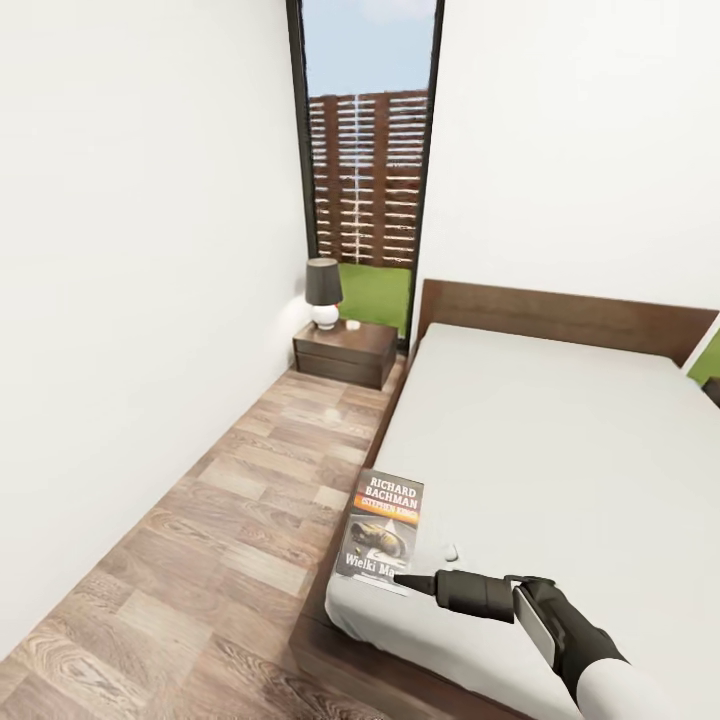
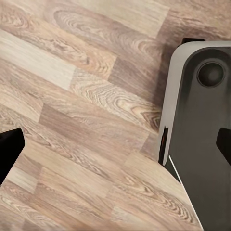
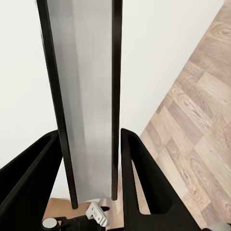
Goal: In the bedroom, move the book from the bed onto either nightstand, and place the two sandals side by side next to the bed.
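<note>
Book (image 1: 385,525) reading "RICHARD BACHMAN", one, held up in right gripper (image 1: 400,578) above bed corner; one nightstand (image 1: 345,353).

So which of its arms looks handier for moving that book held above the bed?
The right. Its gripper already reaches across the bed, fingertips at the near edge of the book. The left wrist view looks down at wood floor, away from the mattress, so that arm seems worse placed.

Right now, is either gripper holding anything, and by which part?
Right gripper grips the book by its near bottom edge, at the bed's corner; its fingers straddle the book's edge. Left gripper's fingers hang open over the floor, holding nothing.
</note>
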Tool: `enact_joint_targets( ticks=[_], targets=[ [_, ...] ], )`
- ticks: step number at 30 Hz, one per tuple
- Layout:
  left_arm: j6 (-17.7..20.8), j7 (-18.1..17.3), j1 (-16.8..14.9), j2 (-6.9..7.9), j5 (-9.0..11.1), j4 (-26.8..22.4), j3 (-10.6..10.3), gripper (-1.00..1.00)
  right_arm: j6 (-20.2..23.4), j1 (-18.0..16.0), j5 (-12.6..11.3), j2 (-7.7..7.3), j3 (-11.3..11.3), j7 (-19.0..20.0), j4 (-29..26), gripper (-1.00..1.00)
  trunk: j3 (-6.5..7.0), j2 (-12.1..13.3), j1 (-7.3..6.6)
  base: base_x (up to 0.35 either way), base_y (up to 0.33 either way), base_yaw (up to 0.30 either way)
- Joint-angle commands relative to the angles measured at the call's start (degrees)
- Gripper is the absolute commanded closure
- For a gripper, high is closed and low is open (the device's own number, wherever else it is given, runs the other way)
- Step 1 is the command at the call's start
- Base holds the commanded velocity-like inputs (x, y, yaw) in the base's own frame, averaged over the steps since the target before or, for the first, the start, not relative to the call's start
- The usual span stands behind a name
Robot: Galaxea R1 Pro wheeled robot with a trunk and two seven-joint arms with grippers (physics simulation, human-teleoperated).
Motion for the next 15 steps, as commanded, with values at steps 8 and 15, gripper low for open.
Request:
enact_joint_targets(
  ticks=[8,15],
  targets=[
    [-0.2,0.0,-0.1,-0.01,0.5,0.1,-0.1,-1.0,0.5,0.0,-0.6,-0.08,0.3,-0.1,-0.1,1.0,-0.72,-0.1,0.03,0.0,0.0,0.16],
    [-0.1,0.0,-0.1,-0.01,0.6,0.1,0.0,-1.0,0.5,0.0,-0.5,-0.08,0.3,-0.1,0.0,1.0,-1.24,-0.1,0.03,0.0,0.0,0.16]
  ],
)
